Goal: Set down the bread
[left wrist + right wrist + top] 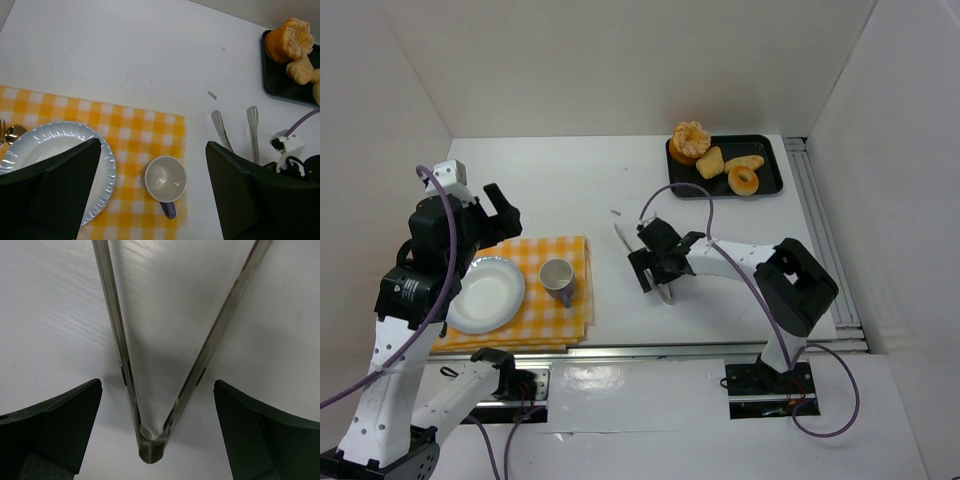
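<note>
My right gripper point(658, 272) is spread wide around the thin steel tongs point(150, 450). My left gripper point(502, 212) is wide too, above the round white plate point(485, 295). Four bread pieces point(710, 162) lie in the black rectangular tray point(767, 146), far right.

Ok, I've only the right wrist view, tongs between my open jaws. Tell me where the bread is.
Observer: Four bread pieces sit on a black tray at the table's far right corner, beyond the tongs.
Operator: Now say what's on the left side.
Observer: An empty white plate lies on a yellow checked cloth at the near left, a cup beside it.
Operator: Report the left arm.
Observer: Left gripper hovers by the cloth's far edge, jaws open, holding nothing.
</note>
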Motion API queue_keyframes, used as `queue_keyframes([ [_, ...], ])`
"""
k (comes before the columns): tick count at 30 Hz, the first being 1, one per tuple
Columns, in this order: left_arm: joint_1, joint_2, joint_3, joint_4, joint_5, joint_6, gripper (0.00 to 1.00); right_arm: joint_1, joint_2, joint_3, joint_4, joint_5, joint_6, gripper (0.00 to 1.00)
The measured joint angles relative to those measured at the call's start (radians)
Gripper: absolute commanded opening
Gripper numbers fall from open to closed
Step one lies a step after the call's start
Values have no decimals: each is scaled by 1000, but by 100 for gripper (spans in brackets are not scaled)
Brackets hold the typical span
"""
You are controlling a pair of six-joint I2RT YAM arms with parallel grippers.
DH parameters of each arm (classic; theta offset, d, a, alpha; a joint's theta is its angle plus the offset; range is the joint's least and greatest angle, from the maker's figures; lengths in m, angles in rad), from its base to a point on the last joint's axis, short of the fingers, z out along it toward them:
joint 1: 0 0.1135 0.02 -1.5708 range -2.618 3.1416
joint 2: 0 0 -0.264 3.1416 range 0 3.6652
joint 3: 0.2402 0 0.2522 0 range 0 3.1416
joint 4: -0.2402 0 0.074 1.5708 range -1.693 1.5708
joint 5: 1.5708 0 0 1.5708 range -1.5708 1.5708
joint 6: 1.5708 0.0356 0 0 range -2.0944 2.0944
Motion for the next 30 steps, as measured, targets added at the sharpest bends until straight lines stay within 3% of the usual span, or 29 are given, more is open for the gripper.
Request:
queue_keyframes([
  [4, 0, 0, 0, 5, -1, 0, 99, 8, 13, -1, 38, 23, -1, 100],
  [8, 0, -1, 0, 6, -1, 0, 99, 8, 19, -1, 124, 64, 0, 90],
  [15, 0, -3, -1, 6, -3, 3, 99, 8, 97, 24, 217, 123, 10, 44],
  [18, 0, -4, -1, 6, -8, 5, 99, 8, 101, 34, 208, 135, 12, 33],
  [25, 0, -4, -1, 6, -18, 8, 99, -17, 74, 143, 113, 145, 11, 31],
  [30, 0, -4, -1, 6, -18, 8, 99, -165, -7, 297, 30, 77, 15, 32],
])
